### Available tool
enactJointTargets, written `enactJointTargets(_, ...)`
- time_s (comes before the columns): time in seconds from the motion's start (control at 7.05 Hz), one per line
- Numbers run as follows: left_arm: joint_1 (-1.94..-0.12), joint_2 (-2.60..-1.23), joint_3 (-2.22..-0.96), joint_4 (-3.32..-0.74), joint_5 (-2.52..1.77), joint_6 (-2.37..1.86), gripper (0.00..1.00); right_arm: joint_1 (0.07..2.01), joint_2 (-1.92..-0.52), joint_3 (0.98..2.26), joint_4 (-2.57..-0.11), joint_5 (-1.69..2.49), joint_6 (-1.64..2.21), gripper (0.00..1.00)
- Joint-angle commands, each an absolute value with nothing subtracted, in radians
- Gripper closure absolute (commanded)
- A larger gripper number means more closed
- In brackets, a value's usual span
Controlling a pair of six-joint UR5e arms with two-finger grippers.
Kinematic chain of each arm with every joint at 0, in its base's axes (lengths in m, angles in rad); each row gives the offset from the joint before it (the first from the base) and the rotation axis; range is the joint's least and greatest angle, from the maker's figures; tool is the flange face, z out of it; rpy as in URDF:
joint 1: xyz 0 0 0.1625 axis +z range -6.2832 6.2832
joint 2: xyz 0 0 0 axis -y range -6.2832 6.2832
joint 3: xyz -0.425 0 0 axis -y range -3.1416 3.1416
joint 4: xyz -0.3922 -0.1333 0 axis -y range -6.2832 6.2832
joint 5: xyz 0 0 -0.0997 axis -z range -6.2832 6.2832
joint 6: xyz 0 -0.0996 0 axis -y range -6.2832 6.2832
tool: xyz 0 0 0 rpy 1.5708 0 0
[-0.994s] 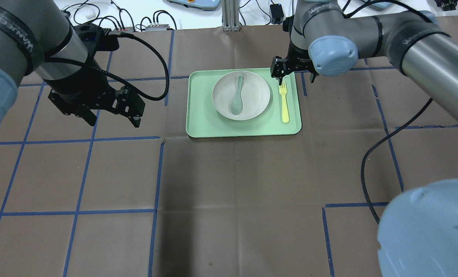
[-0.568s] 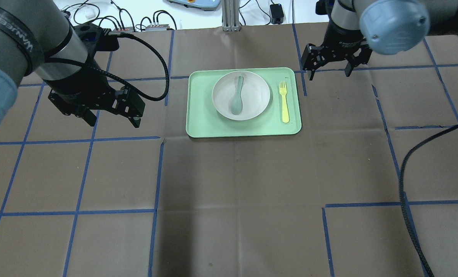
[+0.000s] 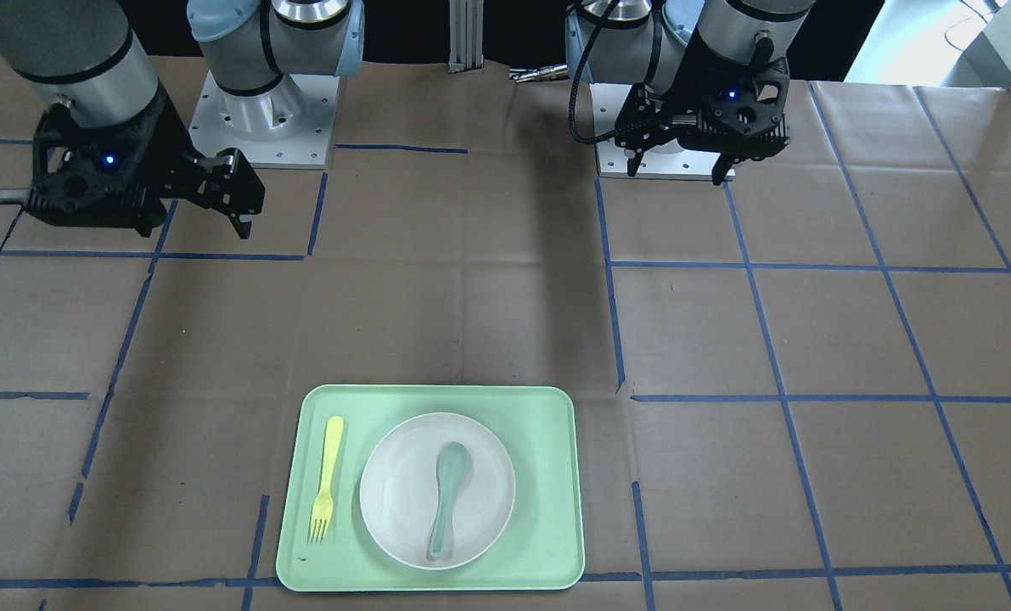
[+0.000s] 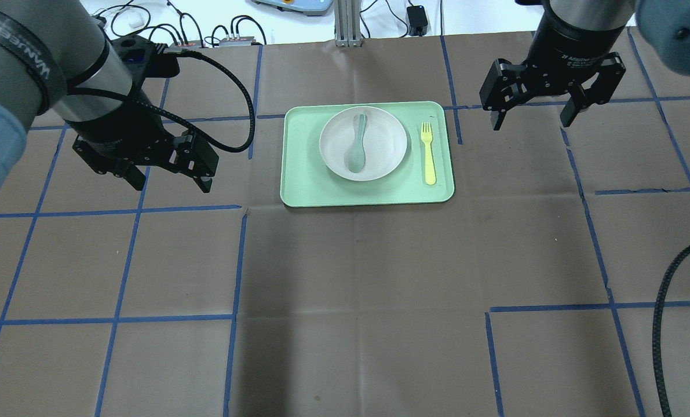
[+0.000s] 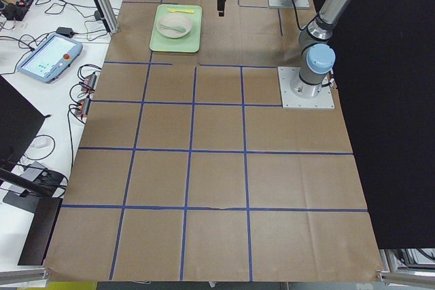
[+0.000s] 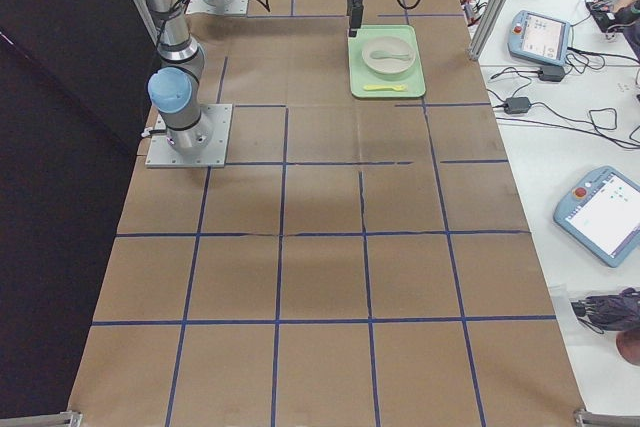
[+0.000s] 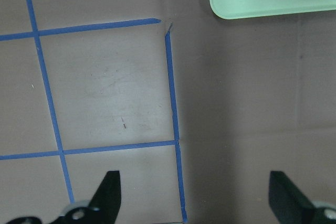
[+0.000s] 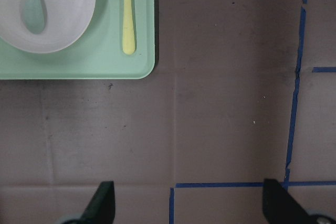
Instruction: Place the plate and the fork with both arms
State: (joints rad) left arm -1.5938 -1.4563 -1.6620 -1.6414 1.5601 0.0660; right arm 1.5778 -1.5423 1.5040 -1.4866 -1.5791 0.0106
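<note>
The off-white plate (image 4: 363, 143) sits on the pale green tray (image 4: 304, 185) with a grey-green spoon (image 4: 357, 145) lying in it. The pale yellow fork (image 4: 427, 152) lies on the tray to the right of the plate, tines pointing away from the robot. The plate (image 3: 437, 490) and fork (image 3: 327, 478) also show in the front view, and both show in the right wrist view: plate (image 8: 63, 19), fork (image 8: 127, 14). My left gripper (image 4: 171, 179) is open and empty, left of the tray. My right gripper (image 4: 535, 121) is open and empty, right of the tray.
The table is covered in brown paper with blue tape grid lines (image 4: 237, 260). An aluminium post (image 4: 347, 23) and cables stand beyond the far edge. A black cable (image 4: 666, 324) hangs at the right. The robot bases (image 3: 259, 110) sit at the near side.
My right gripper has moved away from over the fork's tines, to the right and off the tray, and stays open. The fork stays on the tray. The left arm has not moved.
</note>
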Motion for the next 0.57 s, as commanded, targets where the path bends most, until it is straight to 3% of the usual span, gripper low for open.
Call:
enactJointTargets(0.0, -1.594, -1.456, -1.663, -1.641, 1.56, 0.066, 0.01, 1.601, -1.555, 1.543, -1.496, -1.583, 0.023, 0.0)
enactJointTargets(0.43, -1.594, -1.454, -1.664, -1.641, 1.562, 0.066, 0.01, 1.6, -1.548, 1.549, -1.522, -1.579, 0.02, 0.0)
